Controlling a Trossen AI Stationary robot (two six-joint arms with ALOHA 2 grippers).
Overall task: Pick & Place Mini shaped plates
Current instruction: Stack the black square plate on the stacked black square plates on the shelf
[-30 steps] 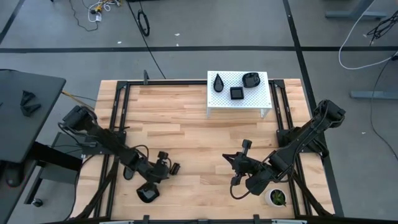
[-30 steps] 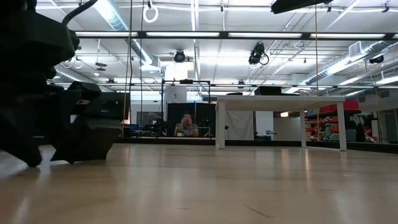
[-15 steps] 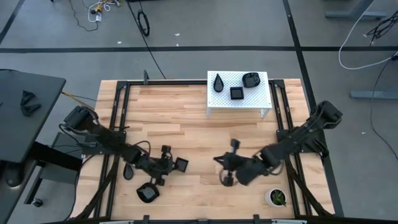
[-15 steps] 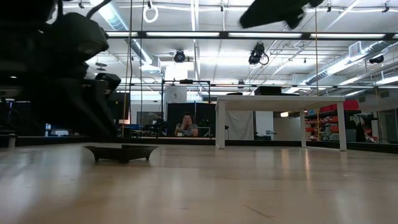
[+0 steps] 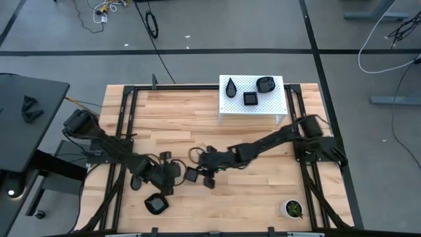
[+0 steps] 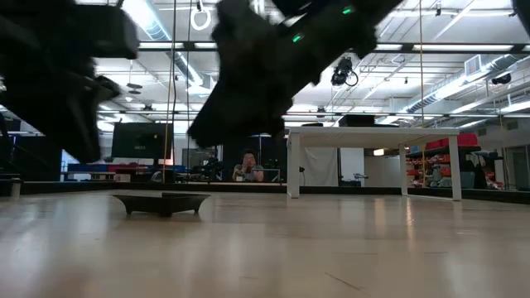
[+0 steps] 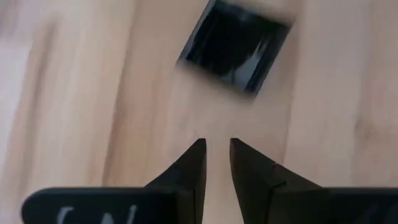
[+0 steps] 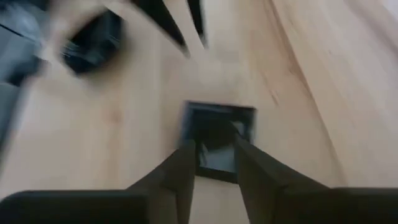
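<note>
A small black square plate [image 5: 192, 176] lies flat on the wooden table [image 5: 197, 125], left of the middle. It also shows in the left wrist view [image 7: 235, 45] and the right wrist view [image 8: 217, 140]. My right gripper [image 8: 214, 152] has reached across and is still coming in, part open, well above the plate. My left gripper [image 7: 216, 146] hangs a little to the plate's left, pointing down at the table, with a narrow gap and nothing between its fingers. A rounded black plate [image 5: 156, 204] rests near the front edge.
A white perforated stand [image 5: 276, 105] at the far side carries a teardrop plate [image 5: 231, 86], a square plate [image 5: 250, 99] and a rounded plate [image 5: 265, 83]. A white pot with a green plant [image 5: 293, 209] stands at the near right. Black frame rails run along both sides.
My right gripper has swept from the near right, beside the plant pot, toward the table's left and down toward the square plate. My left gripper has risen and tipped, drawing back a little from that plate, which has shifted a little to the right and now lies flat on the table.
</note>
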